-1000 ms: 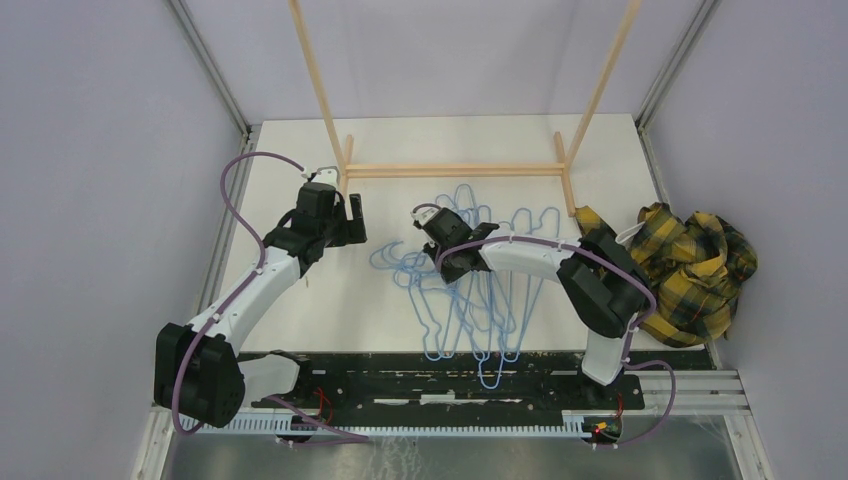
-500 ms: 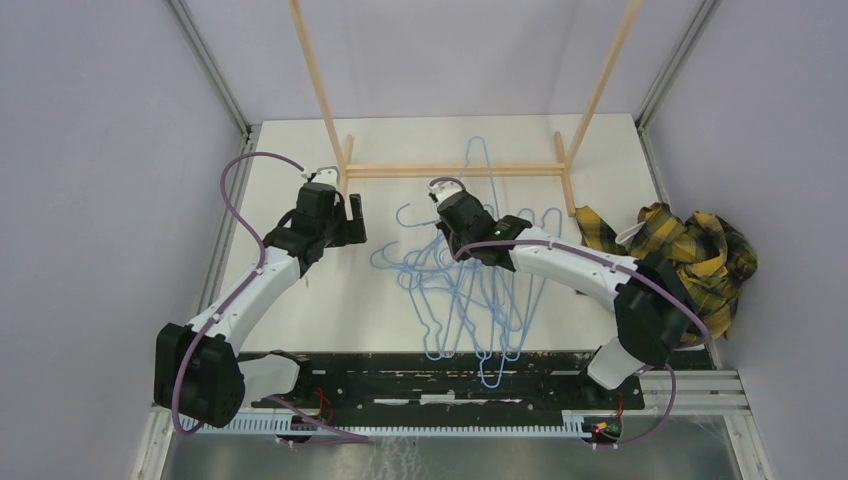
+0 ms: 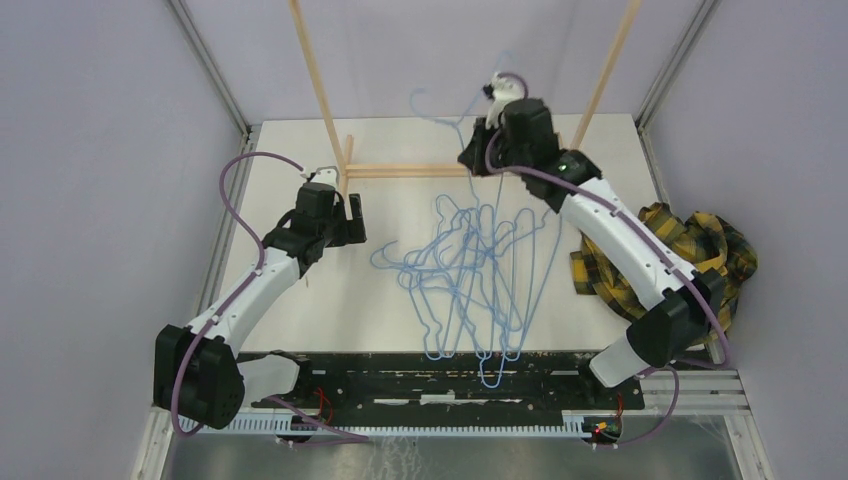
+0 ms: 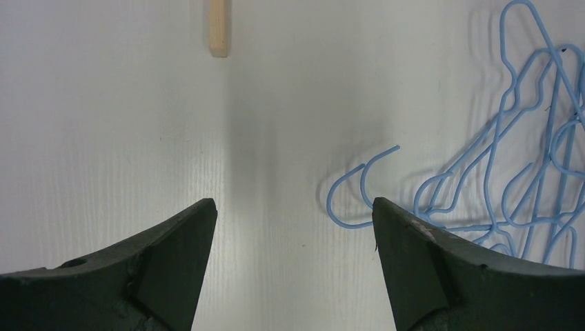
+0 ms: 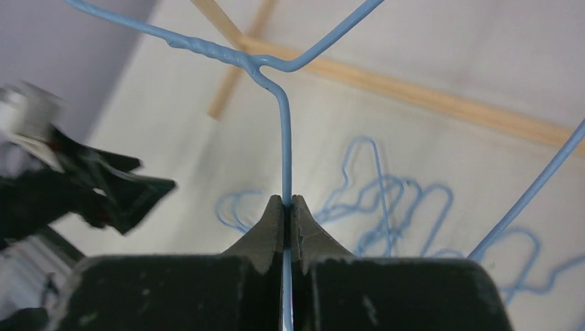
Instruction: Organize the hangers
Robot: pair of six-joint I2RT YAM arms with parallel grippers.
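Several light-blue wire hangers lie in a tangled pile on the white table, mid-table. They also show in the left wrist view and the right wrist view. My right gripper is raised high near the rack's crossbar. It is shut on a shoulder wire of one hanger, just below the twisted joint. That hanger hangs in the air, clear of the pile. My left gripper is open and empty, low over the table just left of the pile's hooks.
A light wooden rack stands at the back, with a low crossbar and two slanting poles. One rack foot is ahead of the left gripper. A yellow-black plaid cloth lies at the table's right edge. Purple walls close in on both sides.
My right gripper has risen from the pile and moved back toward the rack, carrying one hanger up off the table. The left arm has not moved.
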